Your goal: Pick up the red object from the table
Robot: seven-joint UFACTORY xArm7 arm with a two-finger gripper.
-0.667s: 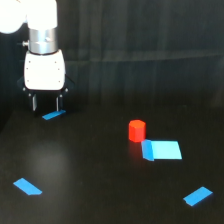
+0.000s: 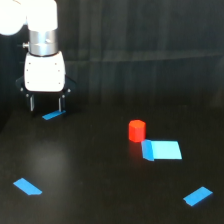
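Gripper (image 2: 46, 104) up at the exterior view's upper left, fingers (image 2: 32, 103) spread apart with clear dark gap between them, pinching nothing, hanging just over the table (image 2: 100, 190). Well apart from the prize, though: red object (image 2: 136, 130) standing upright right of centre, short red-orange cylinder, plain all over, resting on the black surface. Just beside it, toward the lower right, thin light-cyan paper square with a blue strip along its left edge, lying flat, its near corner touching or almost touching the cylinder's base; hard to call which at this blur. Further out now: one blue strip (image 2: 198, 196) angled in the lower right corner, another blue strip (image 2: 27, 186) angled at the lower left, both flat on the tabletop and well clear of the cylinder. Third small blue strip (image 2: 53, 115) lying right below the spread fingertips, near the left edge. Above the fingers, boxy white wrist housing (image 2: 45, 73), then a grey metal collar (image 2: 43, 41), then the white arm (image 2: 25, 15) bending off the top left of the picture. Black tabletop slightly glossy, faint pale sheen under the arm. Dark curtain-like backdrop (image 2: 150, 30) behind everything, vertical folds barely visible. Red cylinder untouched, alone out in the open between the paper square and the bare black stretch leading back to the fingers.
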